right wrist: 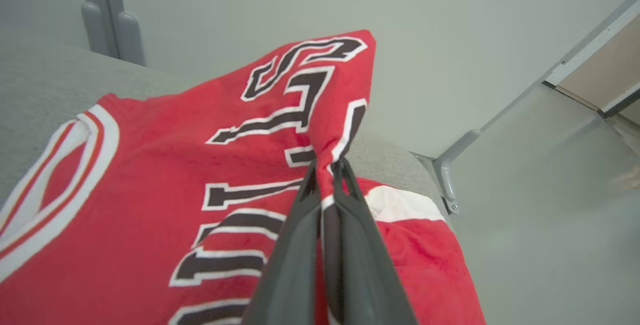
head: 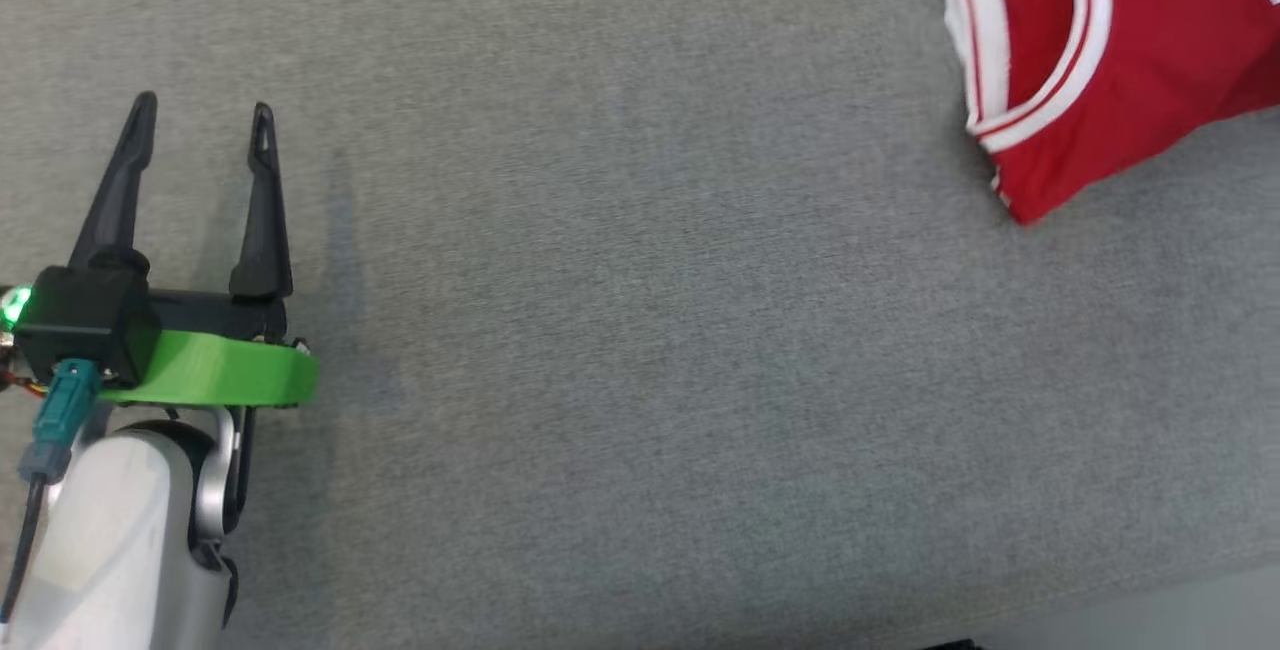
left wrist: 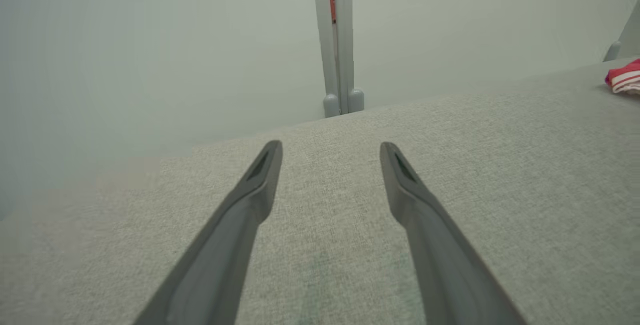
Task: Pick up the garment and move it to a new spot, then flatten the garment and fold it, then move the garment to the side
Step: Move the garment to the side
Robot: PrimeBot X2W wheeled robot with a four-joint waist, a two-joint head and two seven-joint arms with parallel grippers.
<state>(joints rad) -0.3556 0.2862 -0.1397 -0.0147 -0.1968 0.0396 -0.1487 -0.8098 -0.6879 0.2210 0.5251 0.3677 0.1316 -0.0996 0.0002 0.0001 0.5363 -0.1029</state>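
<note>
The red jersey (head: 1150,50), trimmed in white and carrying black lettering, lies in the upper right corner of the head view on the grey fabric-covered bench (head: 640,330), cut off by the frame's top and right edges. In the right wrist view the right hand (right wrist: 327,167) has its two dark fingers pinched tight on a fold of the cloth near the frame's centre. The fold rises to a peak above the fingertips, and the rest spreads toward the lower left. The left hand (head: 204,106) sits at the left of the head view with its fingers spread wide and nothing between them, above bare bench and well apart from the jersey.
</note>
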